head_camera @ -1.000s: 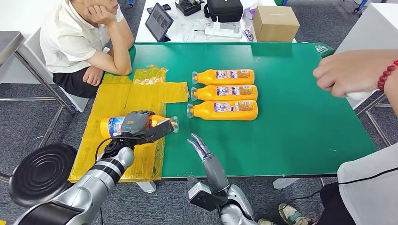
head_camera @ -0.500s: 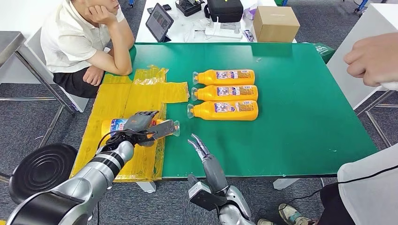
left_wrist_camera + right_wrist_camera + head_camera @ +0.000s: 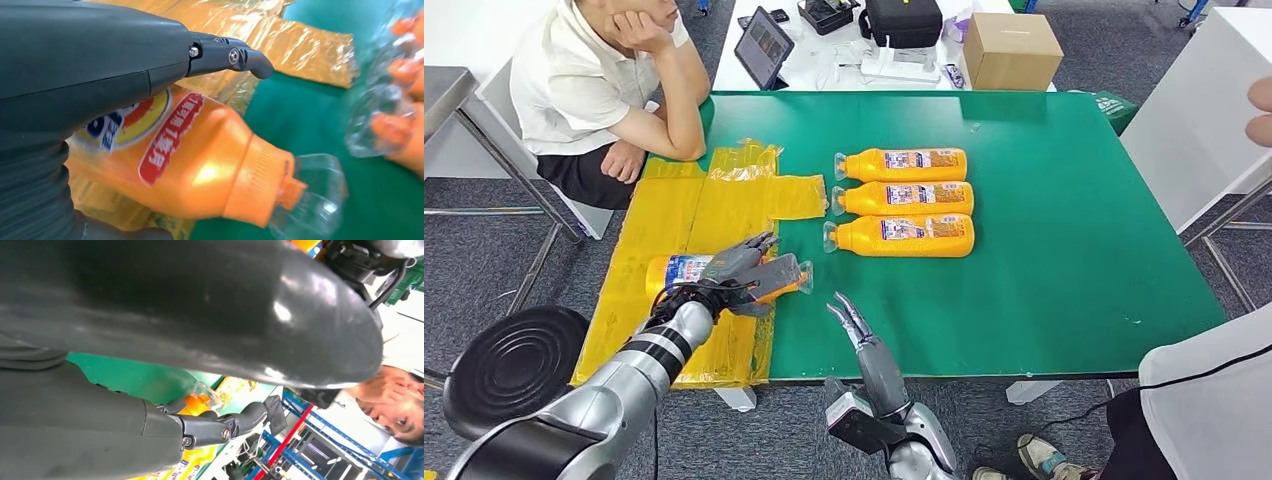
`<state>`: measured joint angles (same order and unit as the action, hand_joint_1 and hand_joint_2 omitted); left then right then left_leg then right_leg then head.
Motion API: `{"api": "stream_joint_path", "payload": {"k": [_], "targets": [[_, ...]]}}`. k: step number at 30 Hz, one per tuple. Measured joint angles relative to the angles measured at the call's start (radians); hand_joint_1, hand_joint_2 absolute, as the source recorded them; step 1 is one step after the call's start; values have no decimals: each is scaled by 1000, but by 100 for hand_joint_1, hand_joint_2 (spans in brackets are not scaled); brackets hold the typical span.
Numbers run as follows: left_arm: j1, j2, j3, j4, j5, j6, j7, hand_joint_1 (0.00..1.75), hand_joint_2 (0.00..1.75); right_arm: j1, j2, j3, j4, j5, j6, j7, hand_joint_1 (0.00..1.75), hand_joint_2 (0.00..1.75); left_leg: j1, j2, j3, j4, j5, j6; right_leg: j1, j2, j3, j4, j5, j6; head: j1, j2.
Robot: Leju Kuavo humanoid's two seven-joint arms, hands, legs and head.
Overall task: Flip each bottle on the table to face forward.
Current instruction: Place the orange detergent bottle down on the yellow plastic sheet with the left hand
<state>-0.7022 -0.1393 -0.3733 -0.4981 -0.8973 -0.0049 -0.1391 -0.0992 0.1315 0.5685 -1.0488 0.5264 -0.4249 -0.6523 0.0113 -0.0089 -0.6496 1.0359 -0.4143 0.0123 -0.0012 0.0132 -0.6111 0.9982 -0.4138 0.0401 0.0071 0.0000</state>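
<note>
Left hand over the fourth bottle, label up

The left hand [image 3: 736, 270] lies spread across the orange bottle [image 3: 686, 271] on the yellow plastic sheet [image 3: 686, 205], fingers splayed, not clamped, probably to let go of it with its label facing up. Three bottles [image 3: 902, 198] lie in a neat row mid-desk [image 3: 1064, 250], labels showing. The right hand [image 3: 854, 322] waits at the near edge, fingers straight, holding nothing.

Green table [image 3: 1044, 270], yellow sheets [image 3: 684, 205], bottles [image 3: 902, 196]
</note>
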Motion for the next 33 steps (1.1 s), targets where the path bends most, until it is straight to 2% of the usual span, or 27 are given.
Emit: {"api": "stream_joint_path", "payload": {"k": [3, 9, 16, 20, 24, 28, 33], "targets": [[57, 4, -1, -81, 119, 15, -66, 0, 175, 5, 0, -5, 3, 0, -6, -1, 0, 0, 0, 0, -1, 0, 0, 0, 0, 0, 0, 0, 0, 0, 0, 0], [220, 32, -1, -339, 337, 120, -151, 0, 175, 22, -4, -11, 6, 1, -26, -5, 0, 0, 0, 0, -1, 0, -1, -1, 0, 0, -2, 0, -1, 0, 0, 0], [430, 68, 21, -647, 614, 86, -236, 0, 175, 46, -19, -19, 6, 0, -67, -8, 0, 0, 0, 0, -2, 0, -1, -1, 0, 0, -3, 0, -1, 0, 0, 0], [494, 81, 35, -748, 682, 62, -247, 0, 175, 53, -31, -23, 5, 19, -90, 6, 0, 175, 0, 0, -3, 0, -1, -1, 0, 0, -3, 0, -1, 0, 0, 0], [559, 81, 54, -846, 819, 34, -252, 0, 175, 52, -62, -45, 2, 110, -168, 63, 0, 175, 0, 0, -2, 0, -1, -1, 0, 0, -3, 0, -1, 0, 0, 0], [606, 80, 57, -914, 887, 34, -248, 0, 175, 46, -98, -89, 0, 177, -192, 105, 0, 175, 0, -1, -3, 0, -1, 0, -1, 0, -3, 0, -1, 0, 0, 0], [668, 46, 53, -988, 968, 86, -251, 0, 175, -1, -169, -175, 11, 276, -213, 182, 0, 175, -2, -1, -3, 0, -1, 0, -2, 0, -2, 0, -1, 0, 0, 0]]}}
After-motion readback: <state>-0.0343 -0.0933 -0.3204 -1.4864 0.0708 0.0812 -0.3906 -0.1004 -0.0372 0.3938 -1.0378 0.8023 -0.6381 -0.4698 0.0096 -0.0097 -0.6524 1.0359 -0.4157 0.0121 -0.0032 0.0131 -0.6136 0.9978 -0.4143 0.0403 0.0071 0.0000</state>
